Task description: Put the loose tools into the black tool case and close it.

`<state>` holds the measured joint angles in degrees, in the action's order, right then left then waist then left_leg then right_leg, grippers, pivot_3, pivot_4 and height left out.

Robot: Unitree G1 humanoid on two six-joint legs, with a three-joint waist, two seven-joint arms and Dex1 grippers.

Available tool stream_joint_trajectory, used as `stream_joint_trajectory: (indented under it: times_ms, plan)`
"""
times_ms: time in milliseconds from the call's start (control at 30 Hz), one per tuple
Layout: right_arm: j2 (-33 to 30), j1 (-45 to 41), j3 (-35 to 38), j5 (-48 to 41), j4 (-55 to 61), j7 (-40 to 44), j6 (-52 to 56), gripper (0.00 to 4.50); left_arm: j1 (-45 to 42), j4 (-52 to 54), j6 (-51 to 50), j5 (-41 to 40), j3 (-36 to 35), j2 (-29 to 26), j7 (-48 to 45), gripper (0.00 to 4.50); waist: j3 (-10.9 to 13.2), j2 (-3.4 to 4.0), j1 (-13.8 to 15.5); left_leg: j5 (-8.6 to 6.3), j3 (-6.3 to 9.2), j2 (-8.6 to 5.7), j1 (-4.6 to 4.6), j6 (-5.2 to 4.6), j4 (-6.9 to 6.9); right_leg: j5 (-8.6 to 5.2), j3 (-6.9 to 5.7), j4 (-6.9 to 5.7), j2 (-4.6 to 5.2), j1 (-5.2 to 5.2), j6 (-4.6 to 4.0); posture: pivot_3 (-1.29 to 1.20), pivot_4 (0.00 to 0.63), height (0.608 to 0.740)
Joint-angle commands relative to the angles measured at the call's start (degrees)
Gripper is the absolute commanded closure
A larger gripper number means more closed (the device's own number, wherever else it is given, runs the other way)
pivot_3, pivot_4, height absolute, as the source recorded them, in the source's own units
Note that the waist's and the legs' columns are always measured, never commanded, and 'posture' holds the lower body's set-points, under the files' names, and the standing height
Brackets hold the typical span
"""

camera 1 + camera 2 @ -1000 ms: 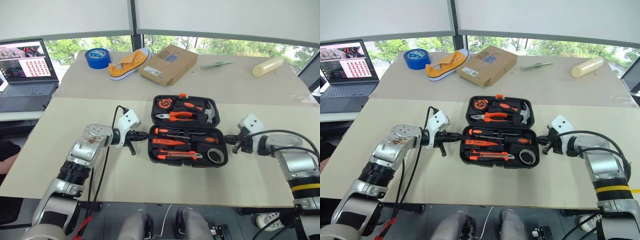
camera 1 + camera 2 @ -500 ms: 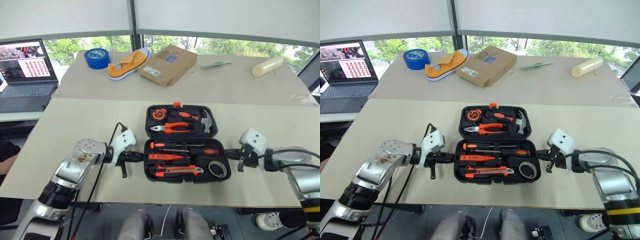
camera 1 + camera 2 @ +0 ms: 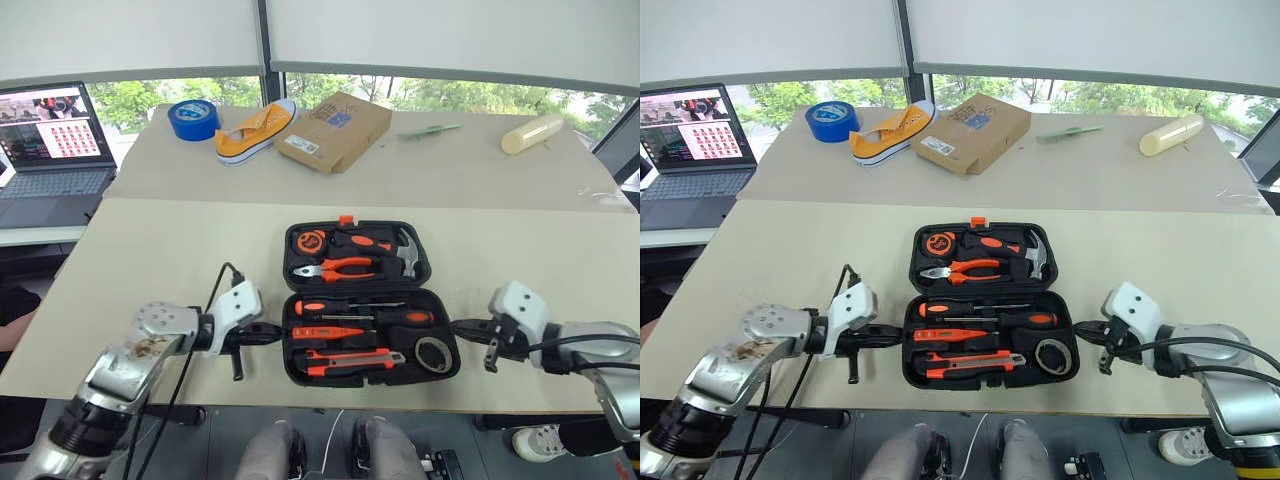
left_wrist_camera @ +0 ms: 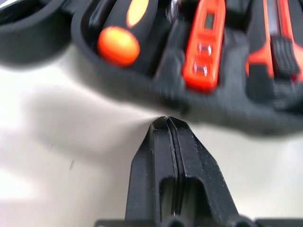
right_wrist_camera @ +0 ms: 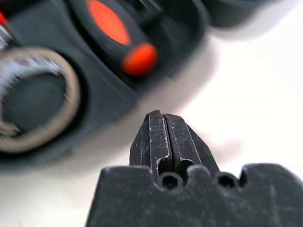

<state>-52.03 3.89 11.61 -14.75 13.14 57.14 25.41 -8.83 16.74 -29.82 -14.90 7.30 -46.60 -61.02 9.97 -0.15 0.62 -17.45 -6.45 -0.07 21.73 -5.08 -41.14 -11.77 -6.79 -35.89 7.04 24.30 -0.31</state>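
Black tool case [image 3: 365, 305] lies open, centre-bottom of frame on counter [image 3: 150, 250], tools slotted; left gripper [image 3: 268, 333] and right gripper [image 3: 462, 326] flank it, fingers together, empty; likely positioned for closing.

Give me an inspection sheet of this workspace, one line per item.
Surface: beige table, bare around the case.
Job's things: black tool case lies open near the front edge; screwdrivers, knife, tape roll sit in their slots; no loose tools seen.
Clutter: blue tape roll, yellow shoe, cardboard box, pale roll along the far side.
Grippers: left gripper and right gripper both shut, holding nothing, flanking the case.
Cables: black cable at the left wrist.
Surroundings: laptop at left, windows behind.
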Motion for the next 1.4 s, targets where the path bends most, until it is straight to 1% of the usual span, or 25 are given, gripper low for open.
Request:
stream_joint_trajectory:
  times_ms: [33, 133, 167, 200, 233, 300, 333, 367, 433, 500, 600, 700, 900, 933, 967, 1000, 1033, 1067, 1133, 1167, 1200, 1233, 1267, 1300, 1400]
  plan:
    - [-1.5, -0.6, 5.0, -0.9, -1.3, -0.7, -0.8, 4.50, 1.9, -5.5, 0.1, 1.7, -3.6, -4.2, 0.5, 4.44, 0.0, 0.00, -0.1, 0.02, -0.03, 0.00, -0.07, 0.03, 0.11, -0.01, 0.02, 0.01, 0.01, -0.01, 0.00, 0.00, 0.150, 0.731]
    - [-1.3, -4.4, 6.1, -3.0, -2.8, -1.5, 2.0, 4.50, -2.2, -8.2, -5.3, -2.0, -6.7, -2.9, 2.5, 4.44, 0.0, 0.01, -0.1, 0.10, -0.06, 0.01, -0.22, 0.17, 0.27, -0.10, 0.05, -0.02, -0.01, -0.01, 0.06, 0.00, 0.150, 0.731]
    - [-0.7, -7.1, 6.1, -4.3, -3.3, -2.2, 4.3, 4.50, -5.0, -9.1, -8.9, -3.9, -7.8, -1.4, 3.9, 4.20, 0.0, 0.00, 0.0, 0.13, -0.05, 0.03, -0.21, 0.22, 0.31, -0.15, 0.05, -0.05, -0.03, 0.02, 0.12, 0.00, 0.150, 0.731]
    - [-0.2, -9.7, 6.0, -5.5, -3.8, -3.0, 6.5, 4.21, -8.0, -10.1, -12.4, -5.3, -8.5, -0.1, 5.3, 3.93, 0.0, 0.00, 0.0, 0.16, -0.04, 0.05, -0.20, 0.27, 0.31, -0.15, 0.03, -0.07, -0.04, 0.03, 0.12, 0.00, 0.150, 0.731]
    - [0.5, -12.8, 5.6, -6.9, -4.3, -4.1, 9.3, 3.92, -11.5, -11.1, -16.2, -6.7, -9.2, 1.7, 7.3, 3.78, 0.1, -0.03, 0.1, 0.20, -0.04, 0.04, -0.18, 0.32, 0.30, -0.15, 0.01, -0.10, -0.04, 0.04, 0.12, 0.00, 0.150, 0.731]
    - [2.0, -18.6, 4.4, -8.8, -5.3, -6.2, 14.0, 3.37, -17.5, -12.7, -23.8, -9.3, -10.8, 5.2, 10.6, 3.04, 0.1, -0.13, 0.2, 0.31, 0.00, 0.03, -0.05, 0.35, 0.27, -0.11, -0.03, -0.11, -0.05, 0.08, 0.10, 0.00, 0.150, 0.731]
    - [2.5, -20.5, 3.8, -9.2, -5.6, -6.9, 15.4, 2.94, -19.3, -13.2, -26.5, -10.2, -11.3, 6.3, 11.7, 2.63, 0.1, -0.17, 0.3, 0.34, 0.03, 0.02, 0.03, 0.32, 0.23, -0.09, -0.05, -0.11, -0.05, 0.09, 0.10, 0.00, 0.150, 0.731]
    - [3.9, -24.2, 2.5, -9.5, -6.7, -8.5, 17.5, 2.77, -22.4, -14.1, -30.6, -11.4, -12.2, 8.4, 13.7, 2.43, 0.1, -0.20, 0.3, 0.36, 0.07, 0.00, 0.09, 0.29, 0.18, 0.08, -0.07, -0.13, -0.06, 0.08, -0.16, 0.00, 0.150, 0.731]
    - [7.2, -31.0, 0.2, -9.5, -9.5, -12.0, 21.4, 1.98, -28.1, -16.5, -37.8, -12.8, -13.8, 12.6, 18.1, 1.65, 0.1, -0.30, 0.2, 0.38, 0.08, -0.02, 0.14, 0.26, 0.14, 0.17, -0.09, -0.12, -0.10, 0.09, -0.25, 0.00, 0.150, 0.731]
    - [10.4, -36.2, -1.6, -9.1, -12.6, -15.3, 25.1, 1.39, -32.2, -18.8, -42.4, -13.0, -15.5, 16.3, 22.3, 1.02, 0.1, -0.34, 0.1, 0.40, 0.07, -0.03, 0.18, 0.23, 0.14, 0.17, -0.11, -0.12, -0.15, 0.10, -0.25, 0.00, 0.150, 0.731]
    - [13.1, -40.2, -4.2, -8.0, -16.6, -17.6, 28.0, 1.39, -35.4, -21.3, -45.0, -12.4, -16.2, 20.2, 26.9, 1.02, 0.1, -0.34, 0.0, 0.43, 0.07, -0.03, 0.25, 0.24, 0.18, 0.17, -0.16, -0.12, -0.50, 0.13, -0.24, 0.00, 0.150, 0.731]
    - [14.4, -41.6, -7.1, -6.0, -19.5, -19.6, 28.4, 1.39, -36.0, -22.6, -44.2, -11.7, -15.4, 22.8, 29.6, 1.02, 0.1, -0.33, 0.0, 0.44, 0.06, -0.03, 0.32, 0.27, 0.32, 0.14, -0.24, -0.15, -0.57, 0.16, -0.20, 0.00, 0.150, 0.731]
    - [15.2, -41.5, -9.4, -4.2, -22.2, -20.7, 27.0, 1.39, -34.9, -23.7, -42.8, -11.6, -14.8, 25.3, 32.7, 1.02, 0.1, -0.33, 0.0, 0.44, 0.06, -0.08, 0.47, 0.28, 0.33, 0.12, -0.31, -0.04, -0.59, 0.23, -0.17, 0.00, 0.150, 0.731]
    - [15.6, -41.6, -9.3, -4.2, -22.6, -20.9, 26.8, 1.63, -34.5, -23.5, -42.6, -11.7, -14.7, 25.7, 33.0, 0.98, 0.1, -0.33, -0.1, 0.44, 0.05, -0.07, 0.45, 0.28, 0.32, 0.12, -0.30, -0.07, -0.58, 0.22, -0.16, 0.00, 0.150, 0.731]
    - [16.0, -41.6, -9.1, -4.2, -22.7, -21.0, 26.7, 1.92, -34.0, -23.2, -42.3, -11.7, -14.6, 26.1, 33.3, 1.25, 0.1, -0.33, -0.1, 0.44, 0.05, -0.07, 0.40, 0.29, 0.32, 0.12, -0.29, -0.07, -0.59, 0.18, -0.16, 0.00, 0.150, 0.731]
    - [16.4, -41.5, -9.1, -4.3, -22.5, -21.2, 26.8, 2.10, -33.5, -22.8, -42.1, -11.8, -14.4, 26.4, 33.6, 1.53, 0.1, -0.32, -0.2, 0.44, 0.05, -0.06, 0.33, 0.29, 0.33, 0.11, -0.28, -0.07, -0.59, 0.12, -0.16, 0.00, 0.150, 0.731]
    - [16.6, -41.4, -9.1, -4.3, -22.3, -21.4, 26.9, 2.29, -33.1, -22.5, -42.0, -11.9, -14.3, 26.6, 33.8, 1.63, 0.1, -0.33, -0.3, 0.44, 0.03, -0.06, 0.25, 0.31, 0.33, 0.11, -0.26, -0.06, -0.58, 0.09, -0.15, 0.00, 0.150, 0.731]
    - [16.8, -41.3, -9.1, -4.3, -22.1, -21.5, 27.0, 2.77, -32.8, -22.2, -41.9, -11.9, -14.1, 26.8, 33.9, 2.12, 0.1, -0.33, -0.4, 0.44, 0.03, -0.06, 0.22, 0.31, 0.33, 0.11, -0.25, -0.06, -0.57, 0.07, -0.15, 0.00, 0.150, 0.731]
    - [17.1, -41.2, -9.0, -4.3, -21.7, -21.7, 27.2, 3.46, -32.3, -21.5, -41.7, -12.1, -13.6, 26.9, 33.7, 2.90, 0.1, -0.32, -0.3, 0.44, 0.04, -0.05, 0.21, 0.33, 0.31, 0.11, -0.24, -0.06, -0.56, 0.07, -0.15, 0.00, 0.150, 0.731]
    - [17.3, -41.2, -8.8, -4.4, -21.5, -21.9, 27.3, 3.76, -32.1, -21.1, -41.6, -12.3, -13.3, 26.9, 33.6, 3.22, 0.1, -0.32, -0.3, 0.45, 0.03, -0.06, 0.16, 0.33, 0.31, 0.11, -0.23, -0.04, -0.54, 0.05, -0.16, 0.00, 0.150, 0.731]
    - [17.4, -41.3, -8.8, -4.4, -21.3, -22.1, 27.4, 4.19, -32.0, -20.9, -41.7, -12.5, -13.3, 26.9, 33.6, 3.70, 0.1, -0.32, -0.3, 0.45, 0.03, -0.06, 0.11, 0.33, 0.31, 0.11, -0.20, -0.02, -0.52, 0.03, -0.16, 0.00, 0.150, 0.731]
    - [17.4, -41.2, -8.7, -4.4, -21.2, -22.2, 27.4, 4.42, -32.0, -20.8, -41.8, -12.8, -13.4, 27.0, 33.6, 3.96, 0.1, -0.32, -0.3, 0.45, 0.03, -0.06, 0.10, 0.33, 0.31, 0.11, -0.20, -0.02, -0.51, 0.00, -0.16, 0.00, 0.150, 0.731]
    - [17.5, -41.2, -8.6, -4.4, -21.0, -22.4, 27.4, 4.50, -32.0, -20.7, -42.1, -13.1, -13.6, 27.1, 33.7, 4.32, 0.1, -0.32, -0.2, 0.45, 0.03, -0.06, 0.07, 0.33, 0.31, 0.11, -0.20, -0.02, -0.51, -0.02, -0.16, 0.00, 0.150, 0.731]
    - [17.6, -41.2, -8.6, -4.4, -20.9, -22.6, 27.3, 4.50, -32.0, -20.6, -42.4, -13.3, -13.7, 27.2, 33.7, 4.47, 0.1, -0.33, -0.2, 0.45, 0.02, -0.07, 0.03, 0.33, 0.30, 0.11, -0.20, -0.02, -0.50, -0.05, -0.16, 0.00, 0.150, 0.731]
    - [17.9, -41.2, -8.2, -4.6, -20.2, -23.2, 27.3, 4.50, -32.0, -20.4, -42.2, -13.5, -13.7, 27.1, 33.4, 4.47, 0.1, -0.33, -0.3, 0.45, 0.00, -0.07, -0.02, 0.34, 0.28, 0.11, -0.14, -0.05, -0.49, -0.05, -0.16, 0.00, 0.150, 0.731]
